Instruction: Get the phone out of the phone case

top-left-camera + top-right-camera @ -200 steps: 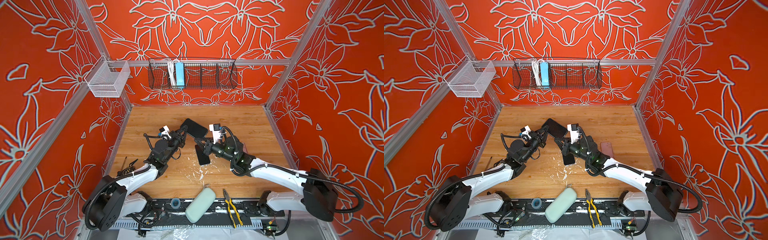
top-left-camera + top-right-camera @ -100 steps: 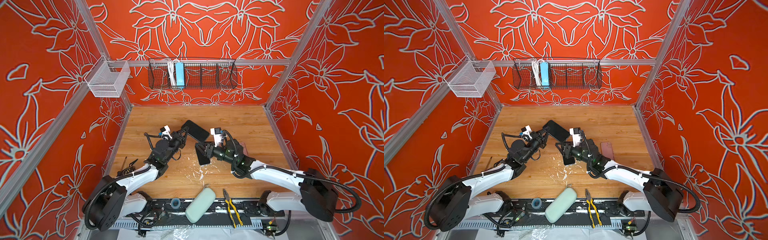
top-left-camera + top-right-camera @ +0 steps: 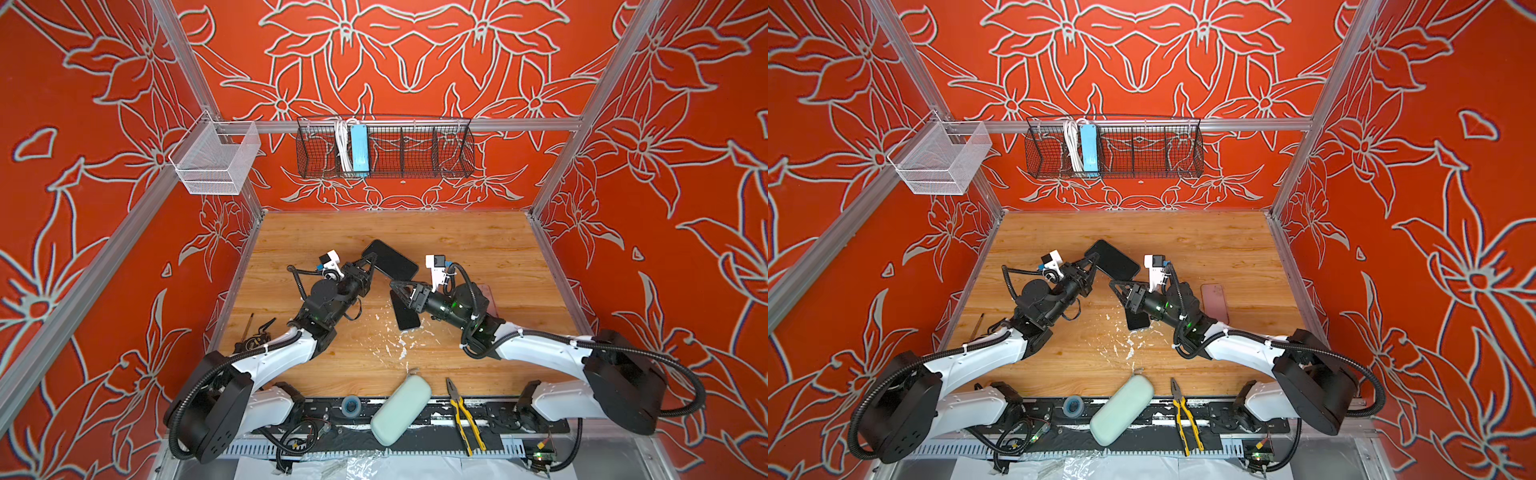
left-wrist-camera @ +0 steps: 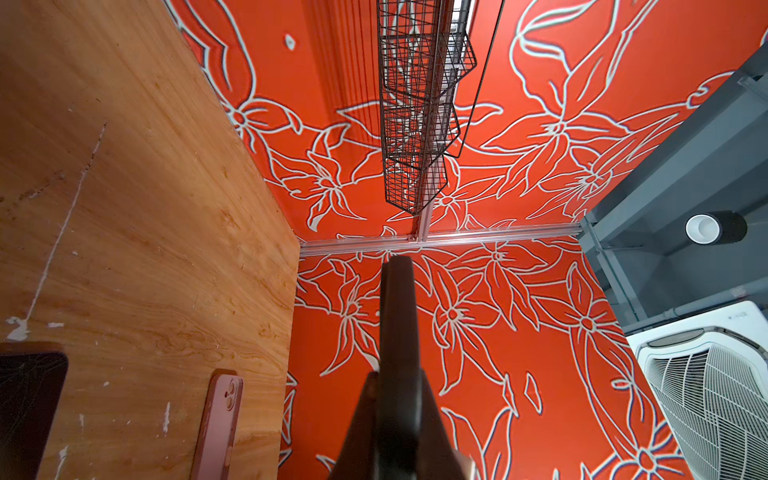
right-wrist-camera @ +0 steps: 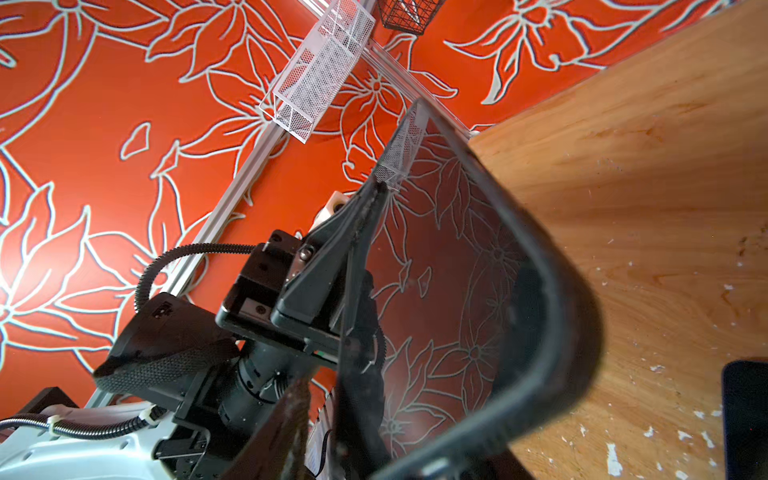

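Note:
A black phone in its dark case (image 3: 392,259) (image 3: 1115,259) hangs tilted above the middle of the wooden table (image 3: 478,245). My left gripper (image 3: 374,259) (image 3: 1096,259) is shut on its left edge. In the left wrist view the phone (image 4: 397,332) shows edge-on between the fingers. In the right wrist view its glossy face (image 5: 457,270), framed by a raised black rim, mirrors the wall. My right gripper (image 3: 392,284) (image 3: 1112,284) stands open just below the phone's lower corner. Whether its blurred fingers (image 5: 291,424) touch the rim I cannot tell.
A second dark phone (image 3: 406,313) (image 5: 746,415) lies flat under the right gripper. A pink phone case (image 3: 1214,303) (image 4: 220,419) lies to the right. A pale green pouch (image 3: 401,409), pliers (image 3: 463,411) and a tape roll (image 3: 350,404) sit at the front edge. Wire baskets (image 3: 384,149) hang on the back wall.
The right gripper's jaws have opened, having been nearly shut a second ago. Both arms and the held phone have barely moved.

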`<action>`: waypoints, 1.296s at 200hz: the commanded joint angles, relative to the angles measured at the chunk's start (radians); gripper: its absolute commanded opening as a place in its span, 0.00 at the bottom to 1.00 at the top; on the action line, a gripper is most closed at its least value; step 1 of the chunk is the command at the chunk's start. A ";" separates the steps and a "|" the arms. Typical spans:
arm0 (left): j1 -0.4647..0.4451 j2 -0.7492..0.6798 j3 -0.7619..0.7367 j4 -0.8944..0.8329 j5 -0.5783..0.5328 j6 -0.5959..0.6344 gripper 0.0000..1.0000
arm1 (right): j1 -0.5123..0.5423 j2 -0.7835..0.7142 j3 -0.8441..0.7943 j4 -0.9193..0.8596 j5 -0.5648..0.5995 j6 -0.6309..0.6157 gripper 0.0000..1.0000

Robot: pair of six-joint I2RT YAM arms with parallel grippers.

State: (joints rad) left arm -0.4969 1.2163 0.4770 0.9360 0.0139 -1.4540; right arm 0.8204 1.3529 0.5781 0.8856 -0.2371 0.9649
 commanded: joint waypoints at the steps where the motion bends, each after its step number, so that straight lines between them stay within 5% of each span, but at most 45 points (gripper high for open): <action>1: -0.005 -0.027 0.033 0.090 -0.014 0.011 0.00 | 0.010 0.011 -0.016 0.097 0.037 0.049 0.47; 43: -0.005 -0.018 0.032 0.093 -0.014 0.009 0.00 | 0.022 0.014 -0.005 0.101 0.066 0.049 0.30; 136: -0.005 -0.006 0.037 0.091 -0.014 -0.008 0.00 | 0.042 -0.011 0.005 0.035 0.115 -0.004 0.13; 259: -0.005 -0.027 0.043 0.007 -0.024 -0.070 0.00 | 0.100 -0.037 0.065 -0.308 0.281 -0.386 0.11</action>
State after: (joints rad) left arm -0.4973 1.2163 0.4770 0.9340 0.0017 -1.5459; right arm 0.9077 1.3010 0.6434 0.7441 -0.0498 0.7723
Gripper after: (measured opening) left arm 0.097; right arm 0.156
